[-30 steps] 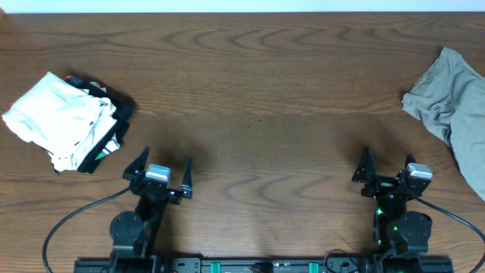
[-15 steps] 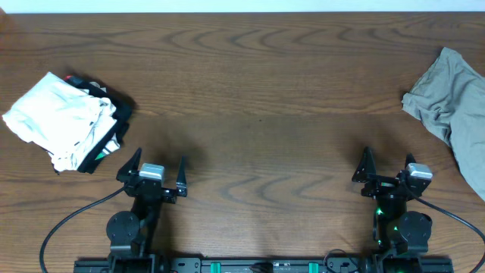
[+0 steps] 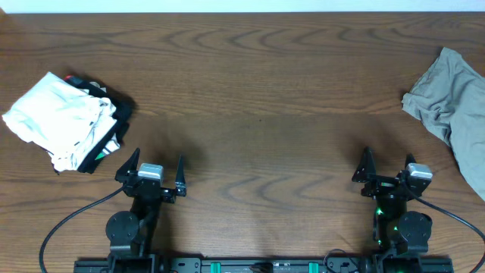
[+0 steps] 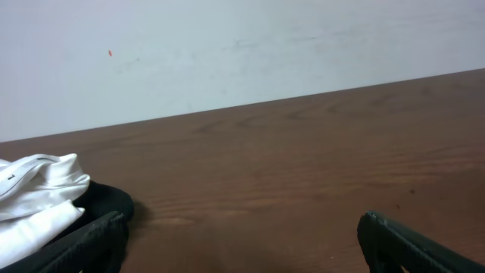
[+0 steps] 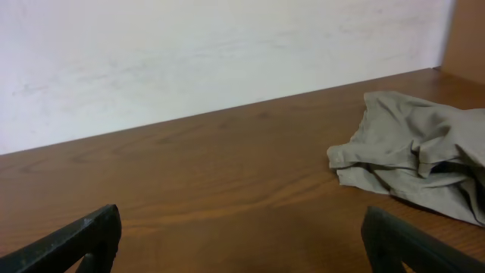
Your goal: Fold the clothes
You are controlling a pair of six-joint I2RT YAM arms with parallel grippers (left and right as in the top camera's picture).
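Crumpled white T-shirt [image 3: 61, 121] atop black garment [image 3: 120, 112] at worktop [image 3: 258, 91] left, possibly red fabric [image 3: 72, 78] behind, khaki-grey garment [image 3: 455, 106] far right, left fingers [image 3: 130, 165] and right fingers [image 3: 365, 165] splayed, empty

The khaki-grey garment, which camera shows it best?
The right wrist view: the khaki-grey garment lies close and large, its crumpled folds clear, though the frame crops its right side. Overhead shows the garment smaller, also cropped at the edge. The left wrist view misses it.
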